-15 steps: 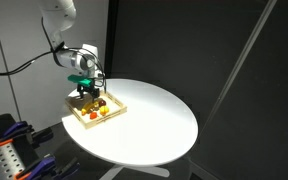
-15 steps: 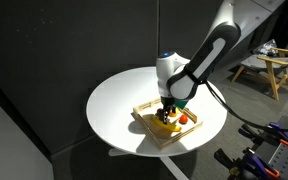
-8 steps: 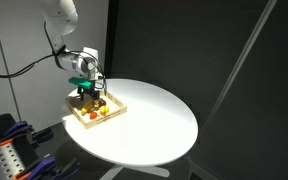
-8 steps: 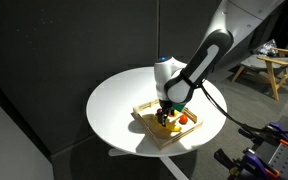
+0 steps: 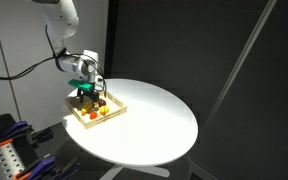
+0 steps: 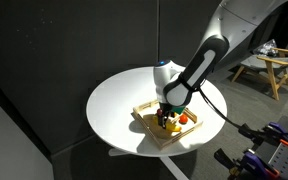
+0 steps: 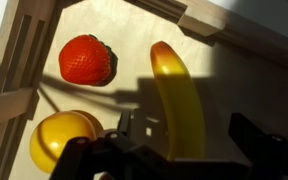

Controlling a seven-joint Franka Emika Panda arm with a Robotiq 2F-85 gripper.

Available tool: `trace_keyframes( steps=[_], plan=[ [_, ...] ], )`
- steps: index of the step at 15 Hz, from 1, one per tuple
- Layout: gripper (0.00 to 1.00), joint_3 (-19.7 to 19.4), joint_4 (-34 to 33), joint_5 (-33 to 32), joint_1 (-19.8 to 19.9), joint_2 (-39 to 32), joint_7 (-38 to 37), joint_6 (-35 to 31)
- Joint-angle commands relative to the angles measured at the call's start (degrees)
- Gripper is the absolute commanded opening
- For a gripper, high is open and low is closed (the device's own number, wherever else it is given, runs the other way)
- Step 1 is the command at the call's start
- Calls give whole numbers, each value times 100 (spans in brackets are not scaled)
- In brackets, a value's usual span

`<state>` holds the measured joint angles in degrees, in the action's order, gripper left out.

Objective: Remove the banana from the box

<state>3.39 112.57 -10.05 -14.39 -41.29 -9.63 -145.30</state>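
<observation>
The fingers are spread wide and nothing is held between them. In the wrist view one dark finger is seen at each side of the lower frame, and the banana lies in the gap between them. No contact with the fruit can be made out, and whether the tips have reached its level cannot be told from this view.

The banana rests on the pale floor of the box and runs roughly from 12 to 6 o'clock in the wrist view, its lower end hidden under the fingers' housing. A red strawberry is seen at about 10 o'clock from it and a yellow round fruit at about 8 o'clock. Both are apart from the banana, so the grasp line looks clear.

In both exterior views the fingers are lowered into the box from above. The box sits near the 9 o'clock edge of the round white desk in one of them, and toward 4 o'clock on the desk in the other.

The task is judged to be in its early part — the approach and alignment are done, nothing more. The closing on the banana, the lift clear of the low rim and the setting down outside the box are all left.
</observation>
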Motion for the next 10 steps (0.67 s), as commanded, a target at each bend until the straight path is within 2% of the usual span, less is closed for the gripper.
trace_keyframes(
  steps=[1, 2, 3, 4, 6, 10],
  plan=[
    [100, -104, -195, -16, -110, -113, 32, 175],
    [75, -111, -199, -19, -116, -127, 33, 170],
    [73, -115, -201, -22, -124, -135, 34, 167],
    [66, -119, -202, -23, -132, -141, 32, 165],
    [47, -122, -209, -23, -148, -149, 30, 182],
    [17, -132, -202, -34, -193, -104, 18, 260]
  ],
)
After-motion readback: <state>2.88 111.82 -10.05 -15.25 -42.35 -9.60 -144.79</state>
